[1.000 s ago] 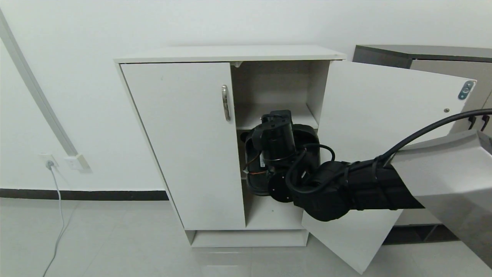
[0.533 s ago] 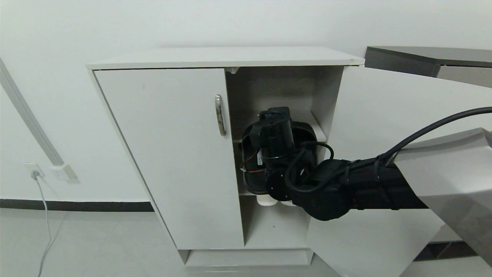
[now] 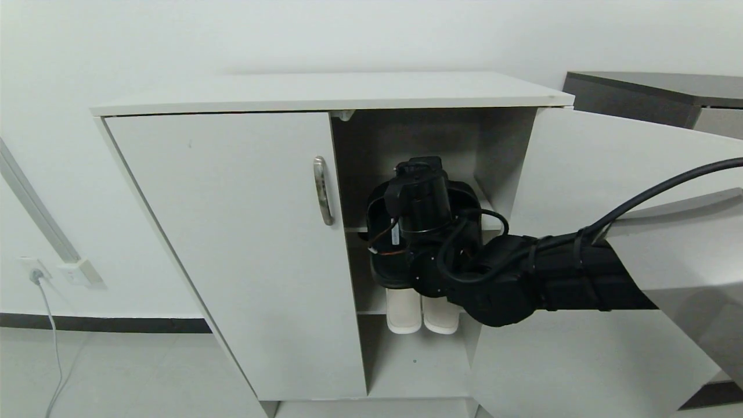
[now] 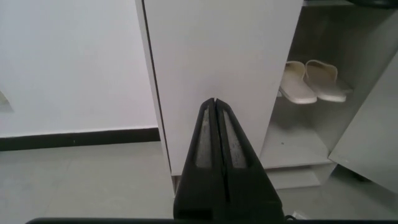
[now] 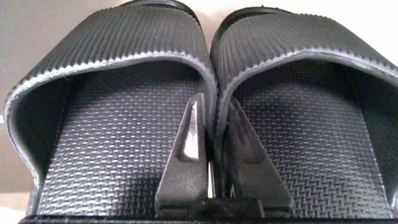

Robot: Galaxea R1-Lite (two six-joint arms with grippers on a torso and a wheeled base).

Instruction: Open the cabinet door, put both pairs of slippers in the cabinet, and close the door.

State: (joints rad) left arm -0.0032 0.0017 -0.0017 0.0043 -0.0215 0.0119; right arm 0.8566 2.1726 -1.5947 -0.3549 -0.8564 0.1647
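The white cabinet (image 3: 325, 93) has its left door (image 3: 232, 232) closed and its right door (image 3: 609, 162) swung open. My right gripper (image 5: 214, 102) is shut on the pair of black slippers (image 5: 124, 124), pinching their inner walls together. It holds the black slippers (image 3: 383, 255) upright inside the opening, at the height of the upper shelf. The white slippers (image 3: 421, 310) lie side by side on the middle shelf, heels sticking out over its edge. My left gripper (image 4: 214, 106) is shut on nothing, low in front of the closed door, with the white slippers (image 4: 314, 81) off to its side.
A metal handle (image 3: 322, 191) runs down the closed door's edge. The bottom compartment (image 3: 418, 366) has free room. A grey cabinet (image 3: 656, 87) stands to the right behind the open door. A wall socket with a cable (image 3: 35, 273) is at the far left.
The head camera has come closer to the cabinet. My right gripper with the black slippers sits higher against the shelves, and the white slippers' heels have come into sight below it.
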